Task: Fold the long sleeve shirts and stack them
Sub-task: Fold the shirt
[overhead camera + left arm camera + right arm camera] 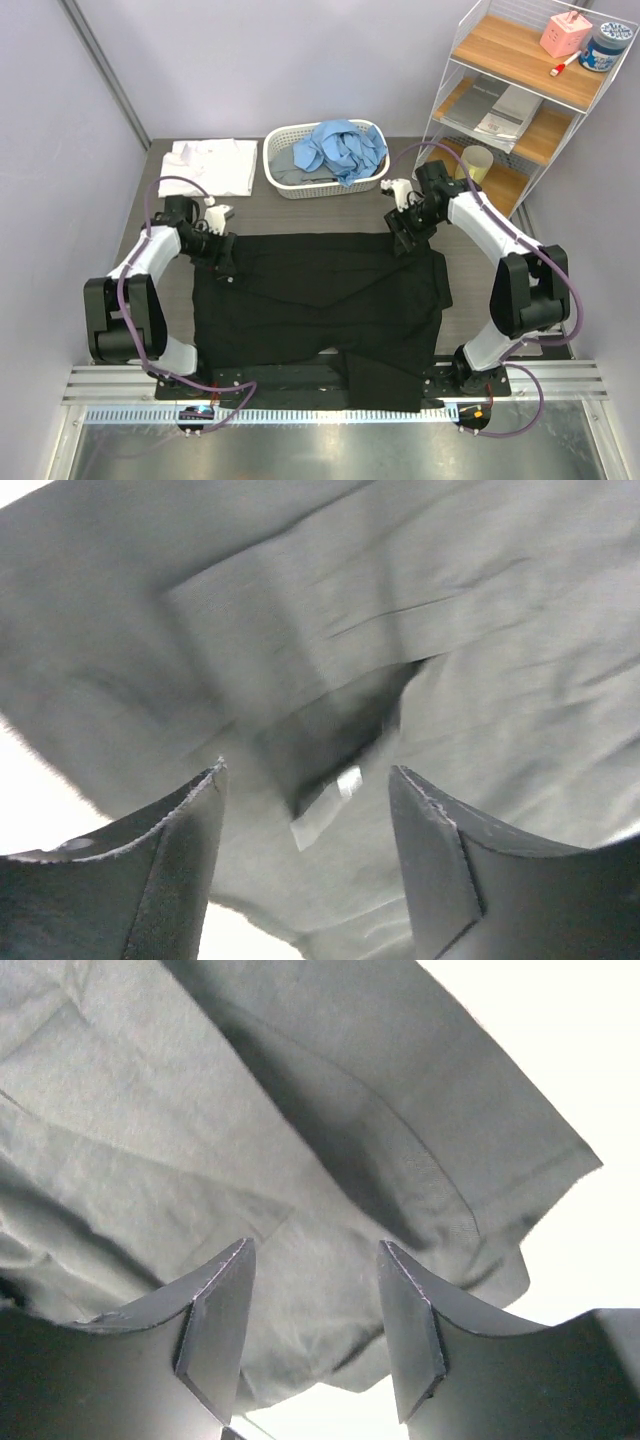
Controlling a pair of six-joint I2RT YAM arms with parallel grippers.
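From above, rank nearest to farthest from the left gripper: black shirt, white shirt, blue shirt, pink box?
1. Black cloth shirt, at left gripper.
2. Folded white shirt, back left.
3. Crumpled blue shirt, in basket.
4. Pink box, top shelf.

A grey cloth (290, 176) at top middle is mostly covered by the light blue shirt (342, 150). The black shirt (300, 630) is blurred up close.
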